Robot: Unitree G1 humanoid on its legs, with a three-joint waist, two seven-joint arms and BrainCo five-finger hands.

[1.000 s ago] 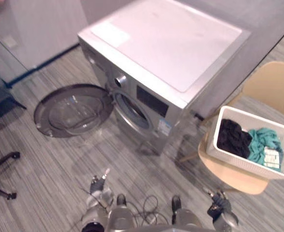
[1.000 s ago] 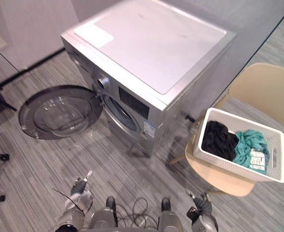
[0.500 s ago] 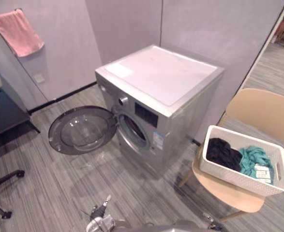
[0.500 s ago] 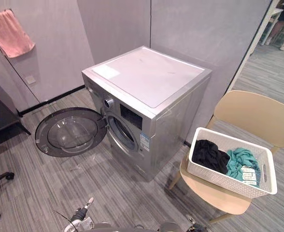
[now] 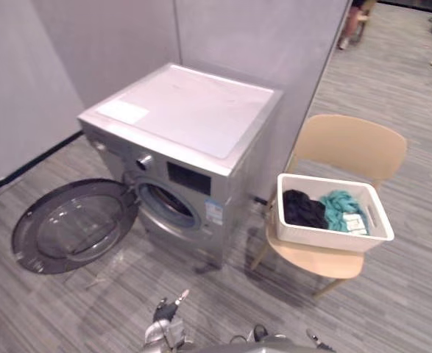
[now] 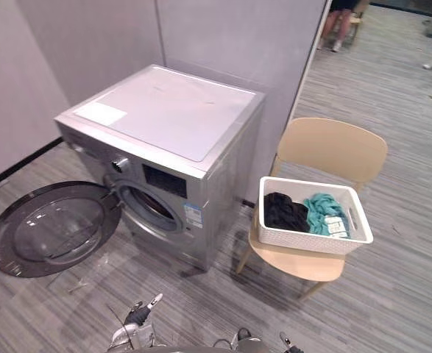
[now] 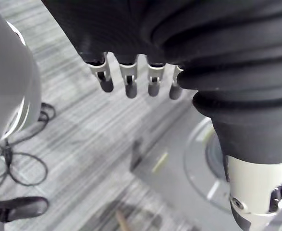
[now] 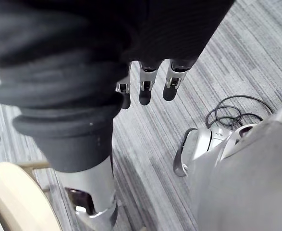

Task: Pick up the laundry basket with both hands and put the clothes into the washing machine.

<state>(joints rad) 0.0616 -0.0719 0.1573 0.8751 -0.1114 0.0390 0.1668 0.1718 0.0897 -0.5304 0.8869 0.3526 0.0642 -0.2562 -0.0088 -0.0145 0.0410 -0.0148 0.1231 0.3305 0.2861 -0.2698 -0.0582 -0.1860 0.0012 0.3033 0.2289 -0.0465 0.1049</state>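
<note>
room: grey striped floor point(image 5: 392, 88), plain grey walls point(image 5: 112, 44), open passage at the far right
laundry basket point(image 5: 326, 239): white, on the seat of a tan chair point(image 5: 355, 143), right of centre, untouched by the robot
clothes: black heap point(image 5: 302, 209) and teal heap point(image 5: 339, 208) side by side inside the basket
washing machine point(image 5: 186, 110): silver, just left of the chair, round door point(image 5: 68, 224) swung wide to the left, drum mouth point(image 5: 168, 207) facing near
left hand point(image 7: 129, 84): low and near, fingers relaxed, holding nothing
right hand point(image 8: 145, 89): low and near, fingers slack, empty
risk, grip: both hands are well apart from the basket; an uneven hold on its two sides would likely tip it and spill clothes
risk, chair: dragging instead of lifting could pull the chair along
risk, door: it lies across the floor on the left, so a step or the basket could knock it
</note>
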